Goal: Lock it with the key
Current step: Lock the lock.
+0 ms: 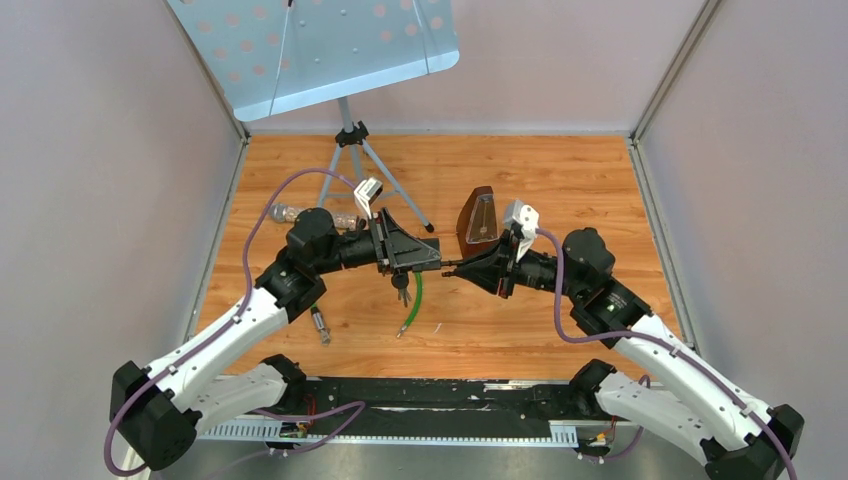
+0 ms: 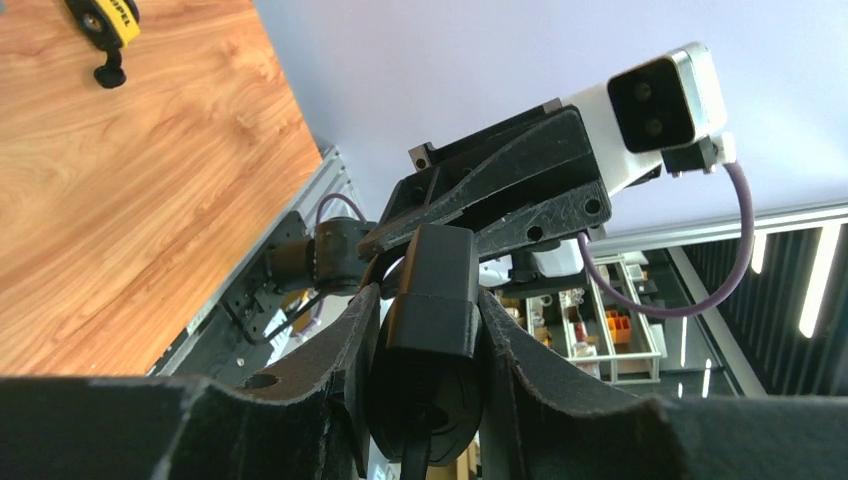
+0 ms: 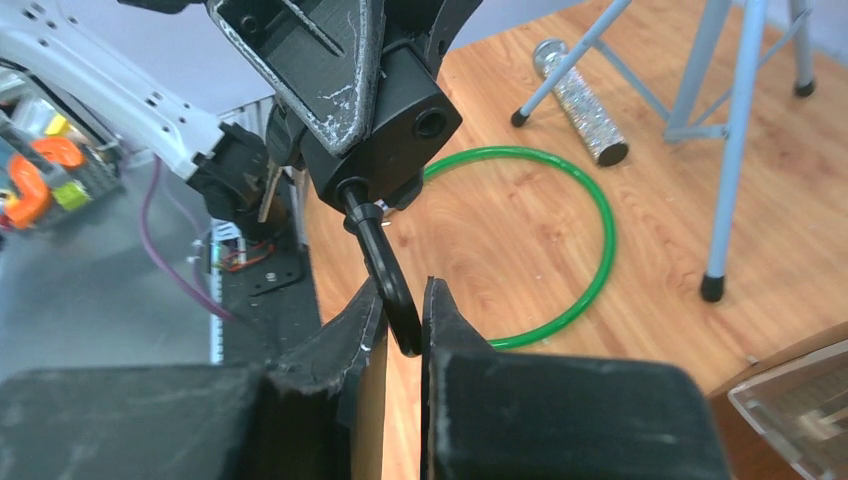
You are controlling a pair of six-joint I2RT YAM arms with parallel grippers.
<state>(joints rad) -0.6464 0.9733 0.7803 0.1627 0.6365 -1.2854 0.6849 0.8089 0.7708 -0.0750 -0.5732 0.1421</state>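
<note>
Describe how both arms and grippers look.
The left arm and right arm have white links with black joints and bases. The left gripper and right gripper are black with two angular fingers, each beside a white camera; a purple cable runs along each arm.

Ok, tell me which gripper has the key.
The right gripper, pinched shut on the black key sticking out of the padlock; the left gripper grips the padlock body instead.

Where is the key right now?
Centre of the top view: the key sticks out of the black lock held by the left gripper, its head pinched in the jaws of the right gripper.
</note>
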